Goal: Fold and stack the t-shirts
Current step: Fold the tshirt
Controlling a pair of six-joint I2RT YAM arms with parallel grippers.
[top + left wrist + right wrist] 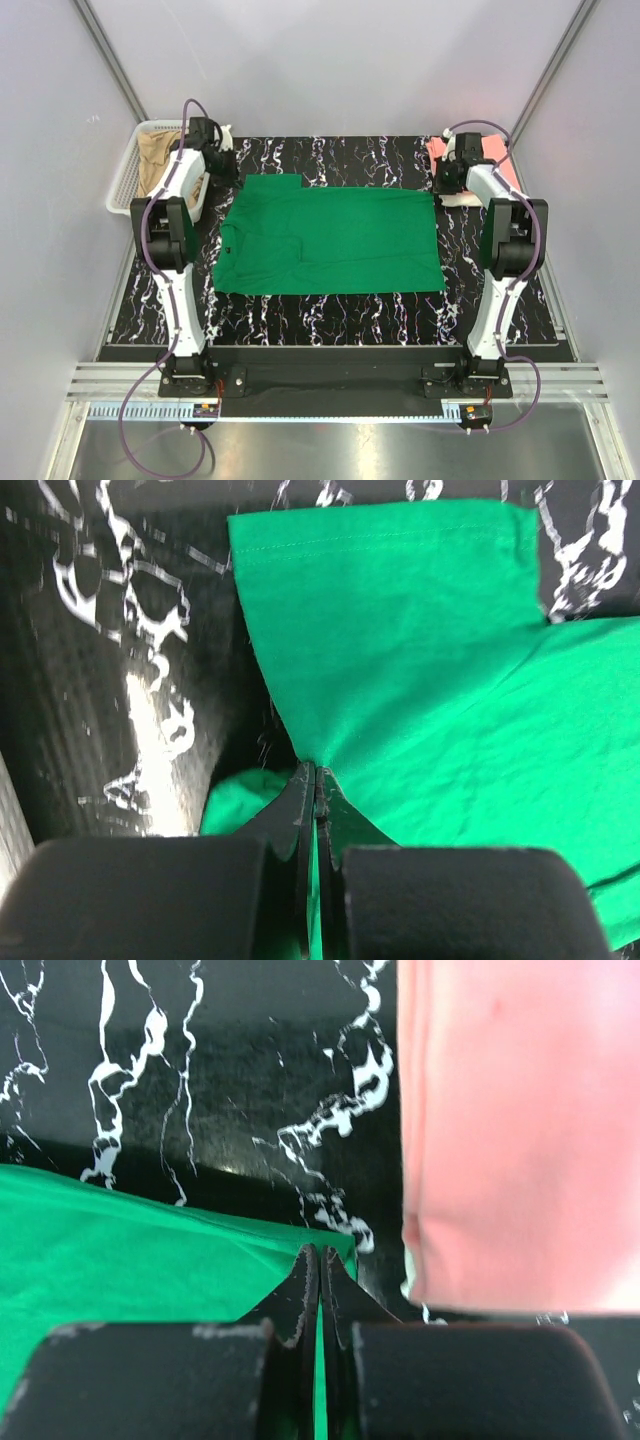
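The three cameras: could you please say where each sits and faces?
Top: above and behind, looking down at the table; left arm and right arm show.
Left wrist: facing along the left fingers, shut on the green t-shirt.
Right wrist: facing along the right fingers, shut on its corner; pink t-shirt beside.
Shared: the green t-shirt.

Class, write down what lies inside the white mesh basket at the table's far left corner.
A crumpled tan-beige t-shirt lies in the basket. The left arm covers part of it, and anything beneath the cloth is hidden.
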